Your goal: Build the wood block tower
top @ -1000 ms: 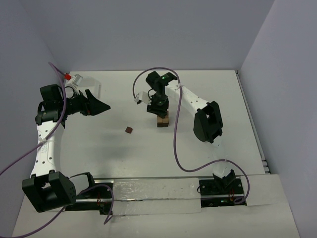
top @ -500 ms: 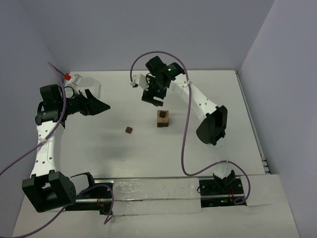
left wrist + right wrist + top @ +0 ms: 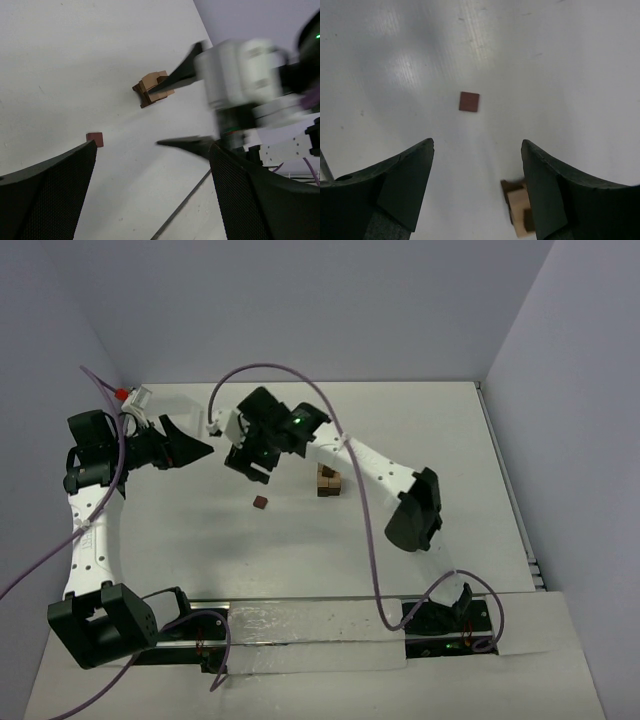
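Right jaws open, empty, near the loose block [image 3: 261, 502]; left jaws wide, empty, far left; tower [image 3: 328, 480] to the block's right. Left wrist: right jaws hang before the tower; a swing could topple it. Right wrist: block ahead, off-centre; a skewed pinch may flick it. White surface [image 3: 180, 540], bare pale walls [image 3: 300, 310].

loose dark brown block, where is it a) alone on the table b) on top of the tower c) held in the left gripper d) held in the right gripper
a: the loose dark brown block sits by itself on the table, well clear of the tower
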You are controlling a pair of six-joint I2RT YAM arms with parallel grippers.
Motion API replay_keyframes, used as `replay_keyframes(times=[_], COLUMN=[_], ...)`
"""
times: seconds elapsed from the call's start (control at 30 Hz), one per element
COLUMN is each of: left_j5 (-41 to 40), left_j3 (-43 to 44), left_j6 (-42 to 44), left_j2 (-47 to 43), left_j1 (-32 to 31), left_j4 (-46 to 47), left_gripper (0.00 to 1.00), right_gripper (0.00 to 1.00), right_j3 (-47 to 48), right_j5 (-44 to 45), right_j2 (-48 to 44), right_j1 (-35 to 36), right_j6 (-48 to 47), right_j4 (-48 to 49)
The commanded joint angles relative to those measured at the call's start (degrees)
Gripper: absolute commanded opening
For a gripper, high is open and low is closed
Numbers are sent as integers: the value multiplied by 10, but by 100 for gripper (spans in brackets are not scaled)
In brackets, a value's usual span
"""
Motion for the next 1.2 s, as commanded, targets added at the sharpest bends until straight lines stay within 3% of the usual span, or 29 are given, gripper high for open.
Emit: replay_keyframes(times=[0.0,0.53,1.0,1.17], left_j5=[21,37,40,38], left_j3=[41,29,23,20], left_j6=[13,41,45,48], left_j2=[-12,-3,-2,-2], left_j1=[9,15,16,17], left_j4=[6,-2,1,0], left_gripper=[99,99,99,99], right_gripper=[77,78,61,48], right_j3=[4,-4,-13,-24], right_j5=[-7,2,2,9], right_j2=[78,160,190,191], right_j1=[9,9,12,16], right_j6=[59,45,31,19], right_j4=[39,103,96,97])
